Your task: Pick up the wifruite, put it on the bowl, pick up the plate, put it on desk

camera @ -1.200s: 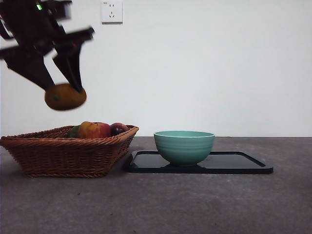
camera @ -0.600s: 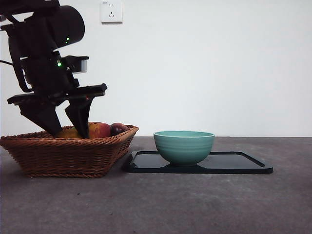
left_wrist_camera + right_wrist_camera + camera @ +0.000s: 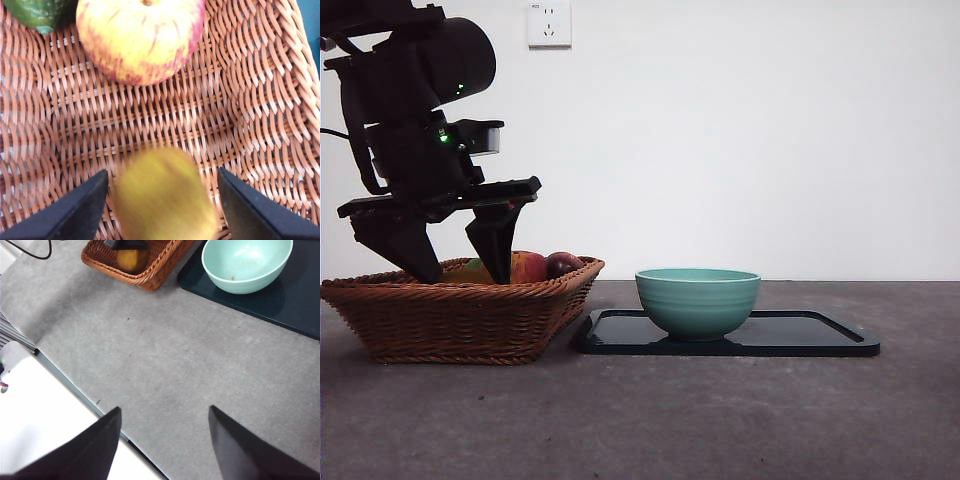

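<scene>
While spread apart, left gripper (image 3: 161, 207) fingers flank wifruite (image 3: 165, 197) (blurred), untouched, over basket (image 3: 240, 115).

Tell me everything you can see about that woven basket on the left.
The basket is brown wicker, wide and shallow, with sloping sides and a braided rim. It stands upright on the grey desk, beside the black tray. Inside lie a red-yellow apple, a dark purple fruit, something green and a golden-brown fruit, between the left pincer's open jaws.
</scene>
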Tool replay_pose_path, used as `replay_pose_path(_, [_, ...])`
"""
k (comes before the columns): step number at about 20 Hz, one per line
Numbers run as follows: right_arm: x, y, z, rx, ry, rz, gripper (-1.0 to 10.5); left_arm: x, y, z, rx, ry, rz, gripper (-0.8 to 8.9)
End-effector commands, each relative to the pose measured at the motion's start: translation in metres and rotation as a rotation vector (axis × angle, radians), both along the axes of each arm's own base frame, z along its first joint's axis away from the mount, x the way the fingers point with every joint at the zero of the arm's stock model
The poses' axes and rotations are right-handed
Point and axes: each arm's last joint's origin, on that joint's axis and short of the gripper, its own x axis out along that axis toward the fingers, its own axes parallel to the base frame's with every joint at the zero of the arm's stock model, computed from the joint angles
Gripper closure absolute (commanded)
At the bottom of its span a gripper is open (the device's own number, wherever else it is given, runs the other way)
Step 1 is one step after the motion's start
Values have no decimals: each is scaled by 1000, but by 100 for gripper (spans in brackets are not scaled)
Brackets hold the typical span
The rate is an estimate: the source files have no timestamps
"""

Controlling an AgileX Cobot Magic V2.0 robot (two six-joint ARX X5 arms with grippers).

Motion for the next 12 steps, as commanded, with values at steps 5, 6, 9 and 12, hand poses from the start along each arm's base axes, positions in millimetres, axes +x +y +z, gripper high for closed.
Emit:
replay_pose_path(5, [1, 1, 1, 5, -8, 7, 670, -3, 0, 15, -12, -46, -8, 461])
replay_pose_path(6, [1, 1, 1, 5, -8, 7, 670, -6, 2, 23, -19, -63, -9, 461])
replay_pose_path(9, [1, 1, 1, 3, -11, 4, 670, -20, 7, 47, -37, -107, -10, 461])
replay_pose_path(12, [1, 1, 1, 3, -11, 4, 670, -40, 15, 70, -57, -133, -24, 462])
